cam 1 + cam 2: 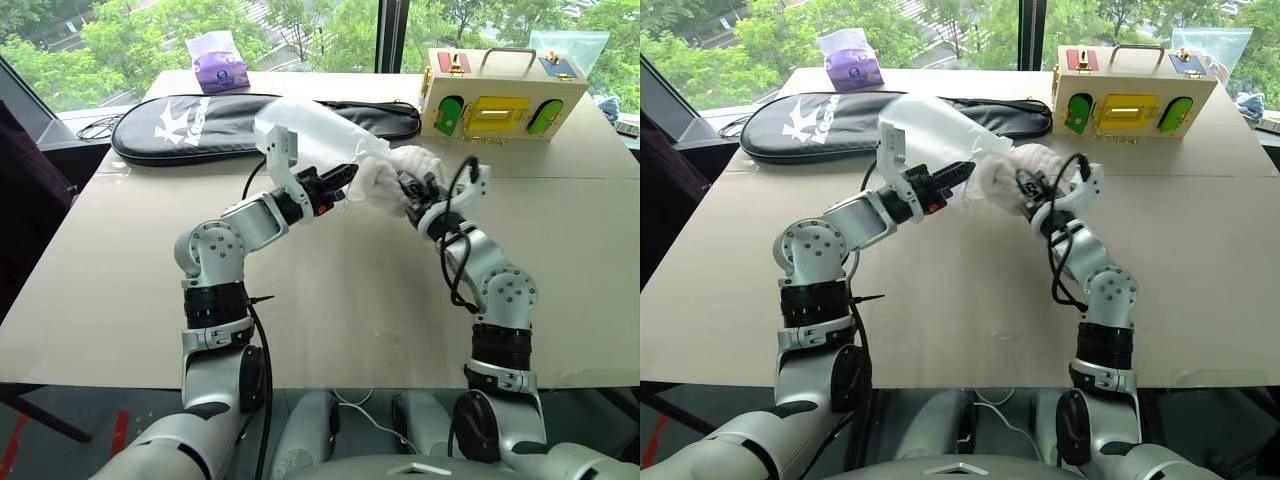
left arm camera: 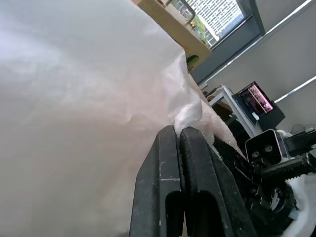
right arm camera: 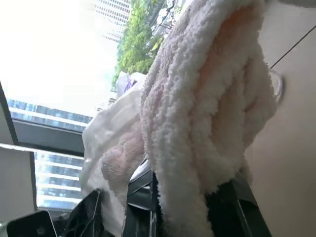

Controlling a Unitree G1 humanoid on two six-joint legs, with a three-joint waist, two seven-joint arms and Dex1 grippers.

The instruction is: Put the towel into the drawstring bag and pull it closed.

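Two end effectors meet above the middle of your tabletop (image 1: 330, 300), both raised clear of its surface. Your left end effector (image 1: 345, 176) has its black fingers (image 2: 180, 163) pressed tight together, pinching the thin edge of the drawstring bag (image 1: 315, 128); the see-through white sack billows up and back from that pinch, toward the far side of the tabletop. Your right end effector (image 1: 408, 185) is clenched on the towel (image 1: 385, 180), and the fluffy white bundle hangs over its fingers in the right wrist view, folded into thick rolls. The towel sits right at the bag's gathered mouth, touching the fabric; whether any of it is already inside, you cannot tell. Behind the bag lies a long black racket cover (image 1: 175, 125), with a purple tissue pack (image 1: 220, 62) at the far edge near the window. A wooden latch box (image 1: 500, 95) with yellow and green doors stands at the far right.
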